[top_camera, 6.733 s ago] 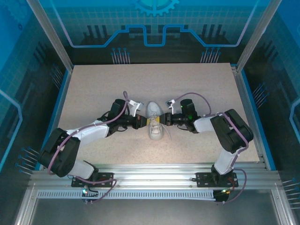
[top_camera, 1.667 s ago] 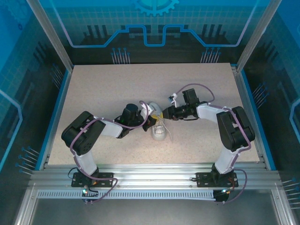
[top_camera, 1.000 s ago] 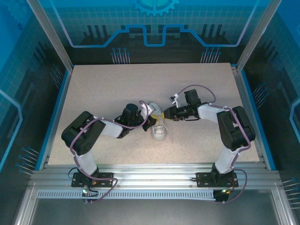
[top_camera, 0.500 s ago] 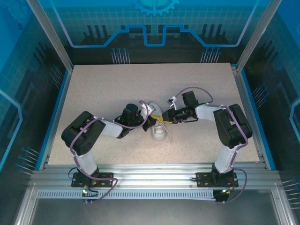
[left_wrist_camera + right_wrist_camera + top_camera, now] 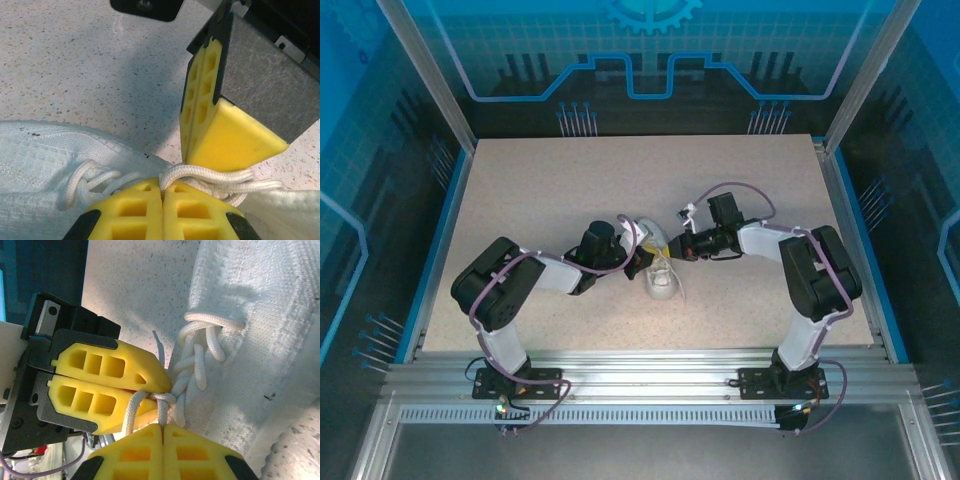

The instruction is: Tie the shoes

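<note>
The small white shoe (image 5: 660, 283) lies mid-table between both arms. In the left wrist view my left gripper (image 5: 162, 181) is shut on a loop of white lace (image 5: 210, 173) over the shoe's fabric (image 5: 45, 155). My right gripper (image 5: 190, 155) stands just beyond it, jaws pressed together. From the right wrist, my right gripper (image 5: 162, 426) is shut on a lace strand at the knot (image 5: 165, 399). My left gripper (image 5: 162, 386) pinches the same knot from the left, beside the shoe's laced upper (image 5: 250, 340). From above, the left gripper (image 5: 640, 262) and right gripper (image 5: 670, 250) nearly touch.
The speckled beige table (image 5: 570, 180) spreads bare round the shoe. A blue rim (image 5: 440, 240) and aluminium posts (image 5: 425, 70) bound it. A loose lace end (image 5: 678, 290) trails right of the shoe toward the front.
My right gripper has barely moved and is shut on the lace. The left gripper has come lower and turned, and the shoe is roughly where it was.
</note>
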{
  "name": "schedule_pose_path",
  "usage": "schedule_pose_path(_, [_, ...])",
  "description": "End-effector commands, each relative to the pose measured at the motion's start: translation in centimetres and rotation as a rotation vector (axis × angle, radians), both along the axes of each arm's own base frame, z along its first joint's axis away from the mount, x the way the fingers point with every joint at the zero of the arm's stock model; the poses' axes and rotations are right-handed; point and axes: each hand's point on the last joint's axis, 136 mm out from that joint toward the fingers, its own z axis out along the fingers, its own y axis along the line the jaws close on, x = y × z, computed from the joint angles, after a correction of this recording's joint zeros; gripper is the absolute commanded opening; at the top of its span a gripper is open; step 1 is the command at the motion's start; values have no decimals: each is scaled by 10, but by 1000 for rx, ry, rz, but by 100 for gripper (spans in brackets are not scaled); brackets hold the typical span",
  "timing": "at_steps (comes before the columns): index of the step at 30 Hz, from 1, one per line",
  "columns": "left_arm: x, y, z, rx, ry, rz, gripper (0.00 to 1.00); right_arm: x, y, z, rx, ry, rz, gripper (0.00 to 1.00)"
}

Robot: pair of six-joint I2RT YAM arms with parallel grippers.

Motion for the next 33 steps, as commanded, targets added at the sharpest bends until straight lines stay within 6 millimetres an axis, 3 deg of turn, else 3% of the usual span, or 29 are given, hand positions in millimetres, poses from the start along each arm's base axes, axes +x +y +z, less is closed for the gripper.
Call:
schedule_pose_path(1, [4,-4,11,-4,-36,-8,0,6,-1,15,2,-103,-10,0])
schedule_pose_path(6, [1,-4,10,-6,-20,-9,0,13,-4,21,2,-165,-58,0])
schedule_pose_path(9, [1,-2,11,-5,-17,-5,0,8,-5,16,10,-159,-64,2])
schedule_pose_path(12, [2,-1,14,-4,-28,2,0,5,-2,20,46,-149,-42,15])
schedule_pose_path(17, [5,-2,16,-4,-35,11,0,3,4,22,87,-126,-16,26])
schedule_pose_path(28, [10,-5,21,-17,-54,13,0,1,3,10,61,-77,-10,25])
schedule_pose_path(33, [10,-5,21,-21,-56,11,0,13,-4,20,100,-85,-62,30])
